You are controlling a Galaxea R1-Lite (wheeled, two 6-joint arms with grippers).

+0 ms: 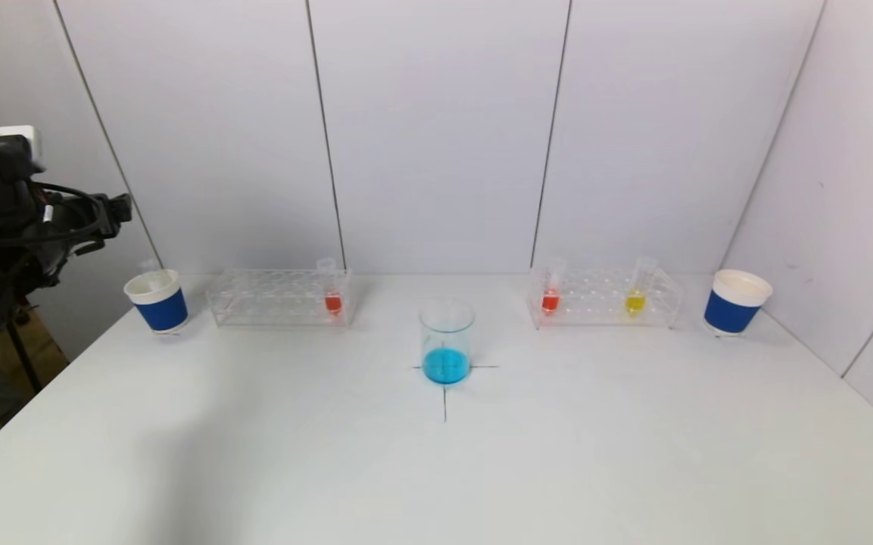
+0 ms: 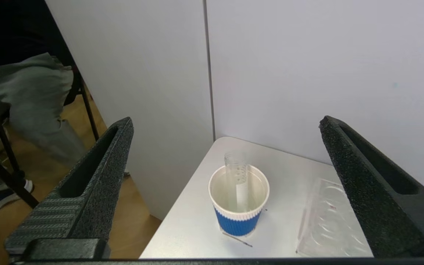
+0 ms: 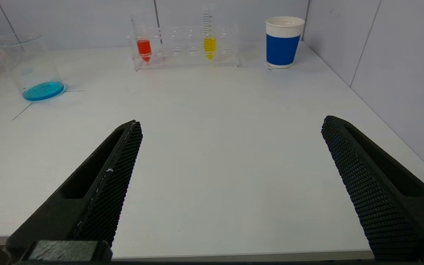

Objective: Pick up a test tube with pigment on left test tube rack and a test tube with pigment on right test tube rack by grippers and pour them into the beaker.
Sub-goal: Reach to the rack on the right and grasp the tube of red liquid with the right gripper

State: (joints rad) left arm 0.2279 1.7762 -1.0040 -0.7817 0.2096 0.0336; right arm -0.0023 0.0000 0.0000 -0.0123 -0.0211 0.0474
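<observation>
Head view: beaker (image 1: 447, 344) with blue liquid sits on the cross mark at table centre, so both my arms can pour into it. Left test tube rack (image 1: 279, 297) holds one red-pigment tube (image 1: 332, 291) at its beaker-side end; right test tube rack (image 1: 604, 296) holds a red tube (image 1: 551, 290) and a yellow tube (image 1: 637, 288), all upright in their slots for a side grab. A blue paper cup (image 1: 157, 300) stands outside the left rack, another blue paper cup (image 1: 736, 301) outside the right rack, likely for spent tubes. Only my left arm shows, at the left edge. Left wrist view: my left gripper (image 2: 226, 132) is spread wide, empty, raised off the table's left end, pointing nearly level above the left cup, which already holds an empty clear tube (image 2: 238, 176). Right wrist view: my right gripper (image 3: 232, 129) is also wide open, holding nothing, raised near the table's front edge, aimed toward the right rack and well apart from it. My guess: next each arm reaches for a pigment tube.
</observation>
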